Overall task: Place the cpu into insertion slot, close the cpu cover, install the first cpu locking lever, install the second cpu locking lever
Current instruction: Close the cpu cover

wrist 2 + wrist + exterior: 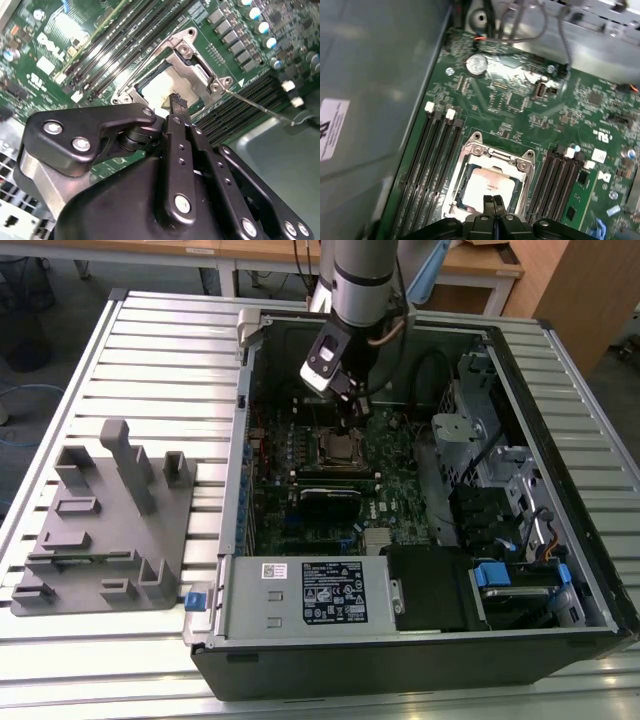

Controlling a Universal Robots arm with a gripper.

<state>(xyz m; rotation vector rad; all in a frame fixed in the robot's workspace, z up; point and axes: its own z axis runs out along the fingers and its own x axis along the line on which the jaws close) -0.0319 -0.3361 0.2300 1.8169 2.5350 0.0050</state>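
Pincer [494, 204] pressed together, holding nothing, tips close over the cpu [487, 186] framed by the cpu cover [494, 156]; exterior view: cpu at pincer's 6 o'clock.

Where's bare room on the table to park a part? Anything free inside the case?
Free: the slatted table on the exterior view's left, beyond the grey fixture, plus a narrow strip between fixture and case. Crowded: inside it, the gripper hangs over the cpu, memory slots flanking.
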